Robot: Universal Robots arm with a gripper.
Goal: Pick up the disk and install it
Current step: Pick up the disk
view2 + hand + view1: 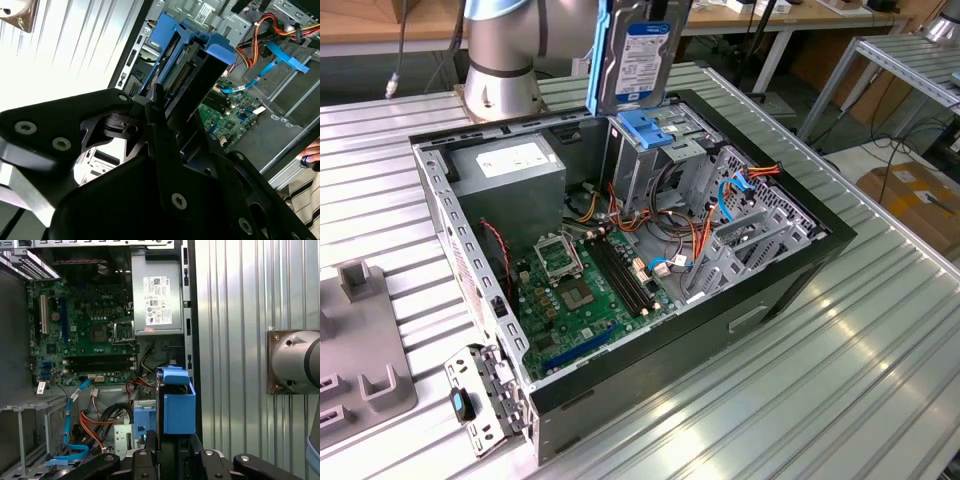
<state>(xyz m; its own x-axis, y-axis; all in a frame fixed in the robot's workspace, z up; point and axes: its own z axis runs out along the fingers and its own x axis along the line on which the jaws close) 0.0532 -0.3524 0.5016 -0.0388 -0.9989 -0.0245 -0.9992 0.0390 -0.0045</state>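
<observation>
Your black gripper (170, 454) has its jaws pinched on the disk (638, 55), a flat silver hard drive in a light-blue plastic frame. It hangs on edge, long axis vertical, just above the tall metal cage (638, 172) inside the open black computer case (750, 300).

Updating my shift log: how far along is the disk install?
Pickup looks done: the hand grips the disk, held upright above the drive cage in the open case. Left: the disk is not yet seated in the cage.
</observation>
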